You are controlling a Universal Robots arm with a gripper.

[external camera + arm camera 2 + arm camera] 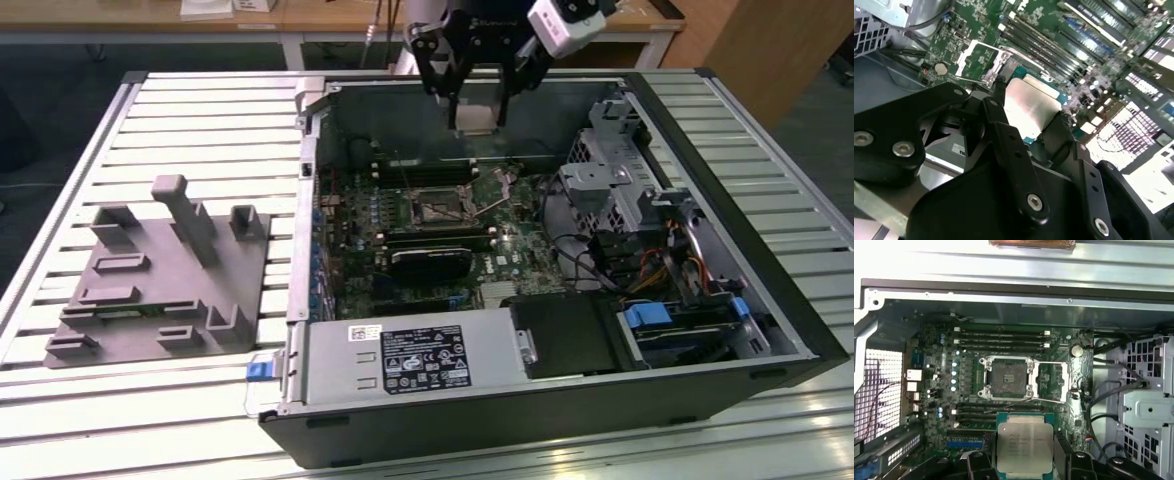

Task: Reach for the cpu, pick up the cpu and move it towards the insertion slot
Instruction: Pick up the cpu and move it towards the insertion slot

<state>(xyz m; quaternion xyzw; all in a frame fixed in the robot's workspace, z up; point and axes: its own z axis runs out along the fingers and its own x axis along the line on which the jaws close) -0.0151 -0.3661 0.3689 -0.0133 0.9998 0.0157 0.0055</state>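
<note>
Gripper: the gripper [475, 105] is seen high over the open computer case [747, 330] in the exterior view, at about twelve o'clock from the motherboard's centre, well above the board.
Fingers: the black fingers [1063, 456] are closed on two opposite edges of the cpu, pinching it; one finger [1006, 132] is seen in the second wrist view crossing in front of the chip.
Cpu: the cpu [1023, 444] is held off the board, silvery top facing the first wrist camera, with a pale green rim; in the second wrist view its bright metal face [1029, 107] is framed between the fingers; in the exterior view it is seen as a pale square [474, 118] under the gripper.
Insertion slot: the insertion slot [1006, 377] lies open on the motherboard [949, 390], shiny frame around a dark centre; in the first wrist view it sits at twelve o'clock from the held chip, apart from it. In the exterior view it is found near the board's centre [441, 208], at six o'clock from the gripper.
Memory slots: long black slots [1001, 338] are seen just beyond the socket.
Fixture block: a grey block with upright posts [167, 275] rests on the slatted table [200, 120], at nine o'clock from the case.
</note>
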